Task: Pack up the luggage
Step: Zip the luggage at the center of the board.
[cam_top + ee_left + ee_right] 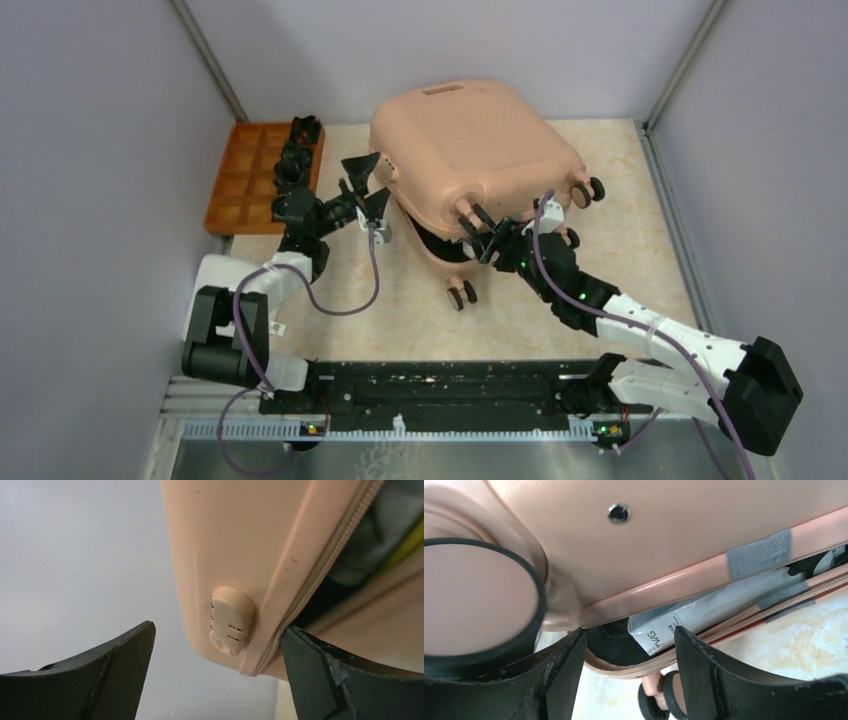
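Left end effector [368, 185] gapes wide beside the luggage [470, 140]; right end effector [490, 237], jaws apart, sits at its wheeled edge.

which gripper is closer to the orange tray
Left. The left gripper sits between the orange tray and the suitcase; the right gripper is farther off, at the suitcase's near wheel end.

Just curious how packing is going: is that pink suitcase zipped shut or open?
Ajar. The suitcase lid is lowered, but a gap shows between the halves, with the zipper undone and a white packet inside.
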### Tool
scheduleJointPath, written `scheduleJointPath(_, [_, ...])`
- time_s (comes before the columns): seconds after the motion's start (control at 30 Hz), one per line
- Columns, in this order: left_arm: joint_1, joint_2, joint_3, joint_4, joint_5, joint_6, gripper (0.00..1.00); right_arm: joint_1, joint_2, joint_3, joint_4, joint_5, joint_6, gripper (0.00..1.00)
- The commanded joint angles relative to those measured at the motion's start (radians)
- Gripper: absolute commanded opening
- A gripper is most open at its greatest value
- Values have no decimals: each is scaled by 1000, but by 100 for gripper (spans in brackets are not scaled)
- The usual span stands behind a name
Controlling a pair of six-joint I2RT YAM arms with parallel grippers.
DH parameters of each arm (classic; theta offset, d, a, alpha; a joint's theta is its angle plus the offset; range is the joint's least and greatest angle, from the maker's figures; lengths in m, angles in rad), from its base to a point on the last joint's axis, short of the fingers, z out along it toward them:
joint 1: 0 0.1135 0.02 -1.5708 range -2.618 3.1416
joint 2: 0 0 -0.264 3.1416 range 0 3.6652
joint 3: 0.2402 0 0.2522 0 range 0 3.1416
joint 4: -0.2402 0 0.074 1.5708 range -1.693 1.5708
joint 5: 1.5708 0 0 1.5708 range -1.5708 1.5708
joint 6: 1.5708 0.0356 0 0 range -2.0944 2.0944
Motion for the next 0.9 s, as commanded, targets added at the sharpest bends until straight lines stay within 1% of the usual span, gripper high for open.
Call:
scheduleJointPath(0.0, [-15, -207, 48, 247, 76, 49, 98, -4, 51, 10, 119, 24, 44, 64])
scheduleJointPath(0.13, [-15, -238, 49, 180, 62, 42, 99, -4, 103, -13, 123, 19, 54, 56])
scheduleJointPath(0.17, [-15, -243, 53, 166, 57, 41, 99, -3, 112, -25, 125, 24, 59, 52])
scheduleJointPath(0.2, [-15, -248, 56, 156, 50, 41, 99, -2, 123, -42, 135, 28, 62, 49])
scheduleJointPath(0.33, [-15, -254, 59, 141, 38, 41, 98, -1, 139, -87, 155, 36, 67, 47])
scheduleJointPath(0.43, [-15, -259, 63, 123, 40, 48, 98, 1, 73, -121, 193, 31, 62, 49])
scheduleJointPath(0.53, [-15, -259, 52, 104, 49, 66, 99, -2, -28, -162, 209, 44, 75, 55])
scheduleJointPath(0.6, [-15, -258, 38, 95, 59, 81, 98, -1, -91, -185, 221, 45, 82, 58])
scheduleJointPath(0.7, [-15, -261, 34, 71, 42, 26, 98, 0, -159, -191, 196, 60, 85, 60])
scheduleJointPath(0.77, [-15, -261, 66, -46, 12, 5, 98, -2, -183, -175, 164, 68, 81, 61])
scheduleJointPath(0.87, [-13, -266, 132, -310, -7, 28, 98, -3, -202, -132, 92, 50, 56, 63])
